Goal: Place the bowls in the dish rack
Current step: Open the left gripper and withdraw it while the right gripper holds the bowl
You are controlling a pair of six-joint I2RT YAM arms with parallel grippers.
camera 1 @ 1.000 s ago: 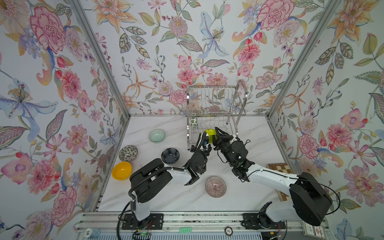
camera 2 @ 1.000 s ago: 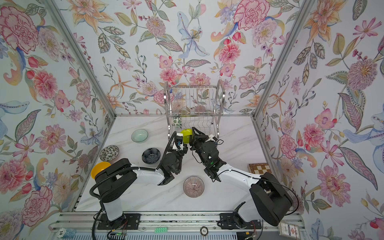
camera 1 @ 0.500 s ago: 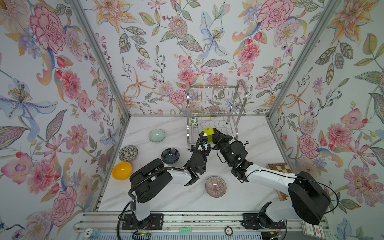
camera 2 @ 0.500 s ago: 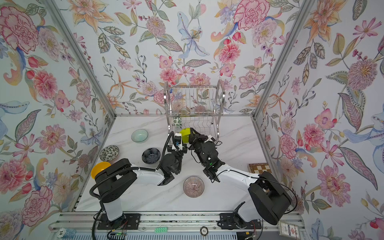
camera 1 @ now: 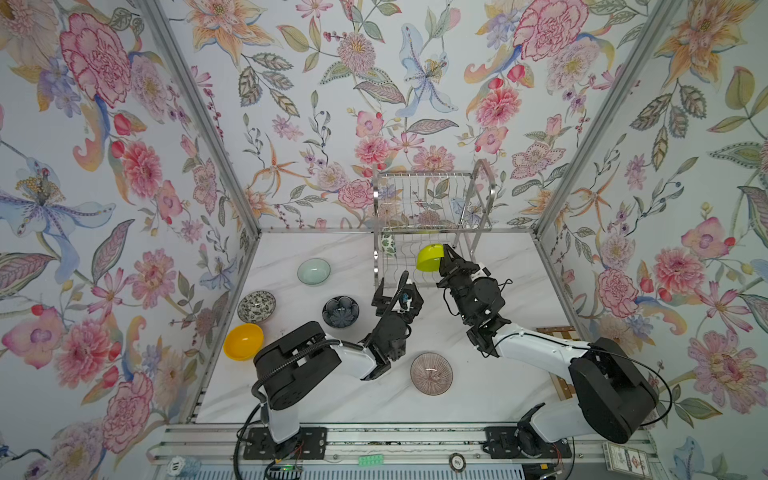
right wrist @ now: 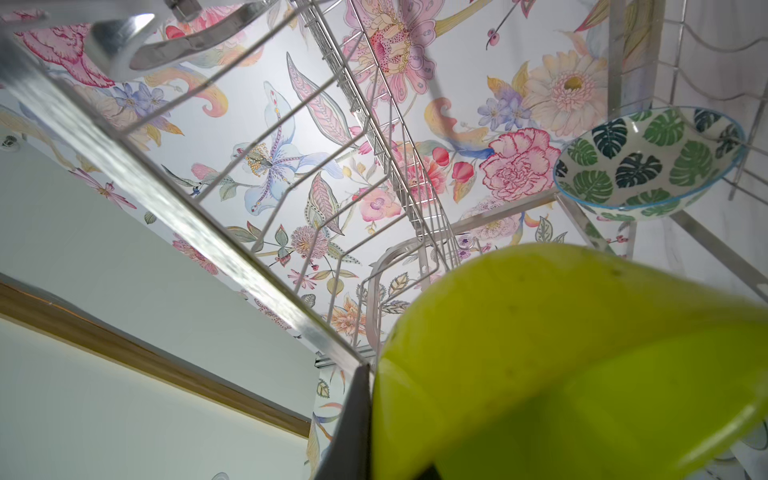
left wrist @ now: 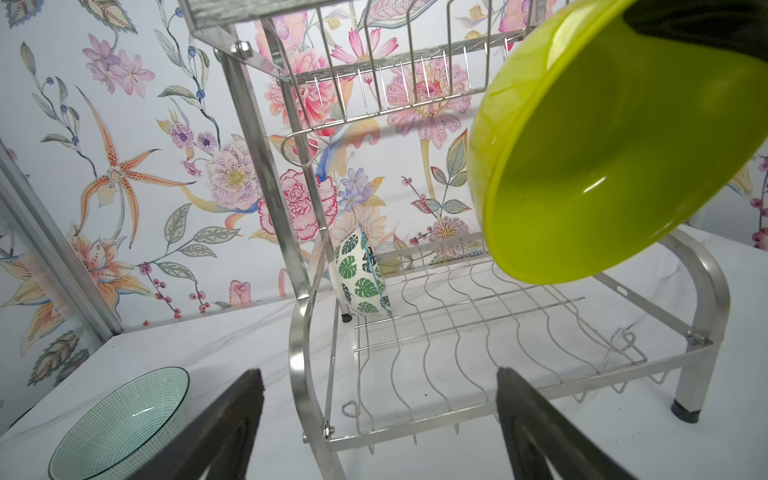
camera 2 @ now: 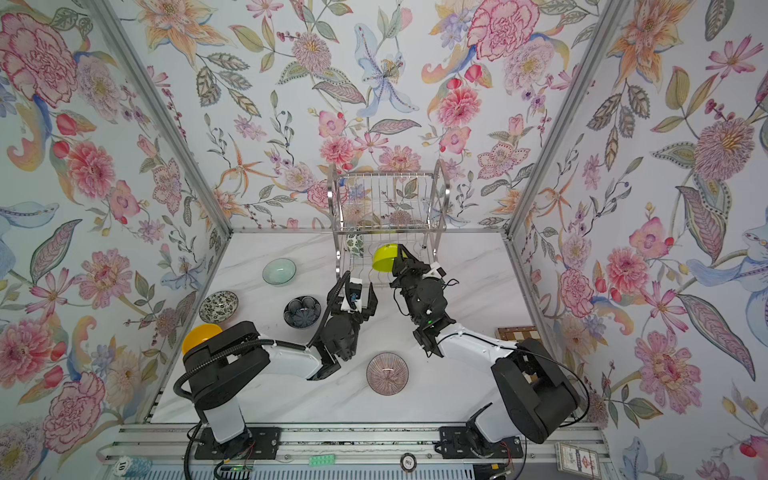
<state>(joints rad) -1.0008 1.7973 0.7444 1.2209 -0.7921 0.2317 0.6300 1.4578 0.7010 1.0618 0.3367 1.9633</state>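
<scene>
Centre frame: dish rack (camera 1: 424, 199) on table (camera 1: 324, 249); one bowl (camera 1: 388, 246) in its lower tier, left end; chessboard (camera 2: 515, 333) lower right.

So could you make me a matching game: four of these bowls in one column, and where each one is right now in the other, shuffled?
Bowls
1. lime green bowl
2. green-leaf bowl
3. pink striped bowl
4. orange-yellow bowl

Places
A. on the table, by its left edge
B. standing on edge in the lower tier of the dish rack
C. on the table, between the two arms
D. held tilted in the right gripper, at the rack's front

Pairs: 1-D, 2-B, 3-C, 4-A
</scene>
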